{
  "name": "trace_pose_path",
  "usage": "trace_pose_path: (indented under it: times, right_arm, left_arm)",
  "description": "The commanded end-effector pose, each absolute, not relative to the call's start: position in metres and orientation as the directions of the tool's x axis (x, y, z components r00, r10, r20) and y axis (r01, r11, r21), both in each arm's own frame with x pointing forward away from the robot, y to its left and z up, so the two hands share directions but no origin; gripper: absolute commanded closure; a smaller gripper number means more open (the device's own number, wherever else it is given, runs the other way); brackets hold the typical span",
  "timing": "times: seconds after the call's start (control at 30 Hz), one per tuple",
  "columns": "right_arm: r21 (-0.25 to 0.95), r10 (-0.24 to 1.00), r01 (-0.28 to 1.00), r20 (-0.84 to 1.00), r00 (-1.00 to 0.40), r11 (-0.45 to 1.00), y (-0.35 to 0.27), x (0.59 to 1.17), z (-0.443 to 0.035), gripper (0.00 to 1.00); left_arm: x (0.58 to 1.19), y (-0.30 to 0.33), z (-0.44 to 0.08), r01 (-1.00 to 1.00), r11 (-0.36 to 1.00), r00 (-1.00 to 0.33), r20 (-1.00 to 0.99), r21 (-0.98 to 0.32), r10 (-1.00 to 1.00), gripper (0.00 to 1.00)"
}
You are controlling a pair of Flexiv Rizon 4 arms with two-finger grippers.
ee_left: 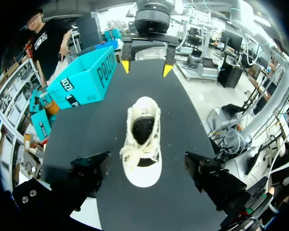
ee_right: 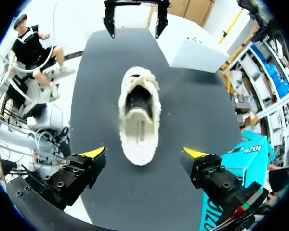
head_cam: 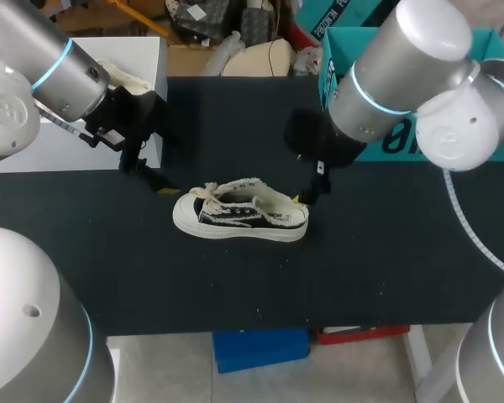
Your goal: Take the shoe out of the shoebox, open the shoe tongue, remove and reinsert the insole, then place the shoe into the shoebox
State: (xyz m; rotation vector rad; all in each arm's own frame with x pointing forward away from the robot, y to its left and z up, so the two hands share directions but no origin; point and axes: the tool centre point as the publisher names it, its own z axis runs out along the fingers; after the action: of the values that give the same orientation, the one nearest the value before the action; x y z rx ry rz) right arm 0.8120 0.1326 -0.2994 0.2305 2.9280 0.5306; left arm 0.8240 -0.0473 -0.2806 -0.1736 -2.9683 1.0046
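Note:
A cream low sneaker [head_cam: 239, 214] with a dark side panel and white laces stands upright mid-table, toe toward my left arm. My left gripper [head_cam: 155, 180] hovers just off the toe, open and holding nothing; in its own view the toe [ee_left: 143, 175] lies between its spread black fingers [ee_left: 89, 171]. My right gripper [head_cam: 309, 191] is at the heel, open too, its yellow fingertips [ee_right: 94, 152] either side of the heel [ee_right: 137, 151] without touching. The teal shoebox [head_cam: 344, 50] stands at the back right, behind my right arm.
A white box [head_cam: 109, 84] sits at the back left behind my left arm. The black tabletop [head_cam: 235, 294] stretches bare in front of the shoe to the front edge. A white cable [head_cam: 475, 227] lies at the right.

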Motion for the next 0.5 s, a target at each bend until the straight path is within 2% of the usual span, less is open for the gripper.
trace_pose_path:
  times: [0.03,0.1,0.2,0.5]
  right_arm:
    - [0.361,0.179,0.122,-0.127,-0.976,0.924,0.132,0.811,-0.3,0.0]
    - [0.544,0.206,0.112,-0.114,-0.972,0.831,0.132,0.811,-0.307,0.0]
    - [0.685,0.22,0.093,-0.1,-0.97,0.723,0.128,0.81,-0.311,0.0]
    - [0.854,0.253,0.034,-0.116,-0.961,0.518,0.123,0.806,-0.323,0.0]
  left_arm:
    - [0.824,-0.048,-0.282,0.105,0.789,-0.994,-0.036,-0.606,0.105,0.0]
    - [0.824,-0.048,-0.282,0.105,0.789,-0.994,-0.036,-0.606,0.105,0.0]
    - [0.824,-0.048,-0.282,0.105,0.789,-0.994,-0.036,-0.606,0.105,0.0]
    - [0.824,-0.048,-0.282,0.105,0.789,-0.994,-0.036,-0.606,0.105,0.0]
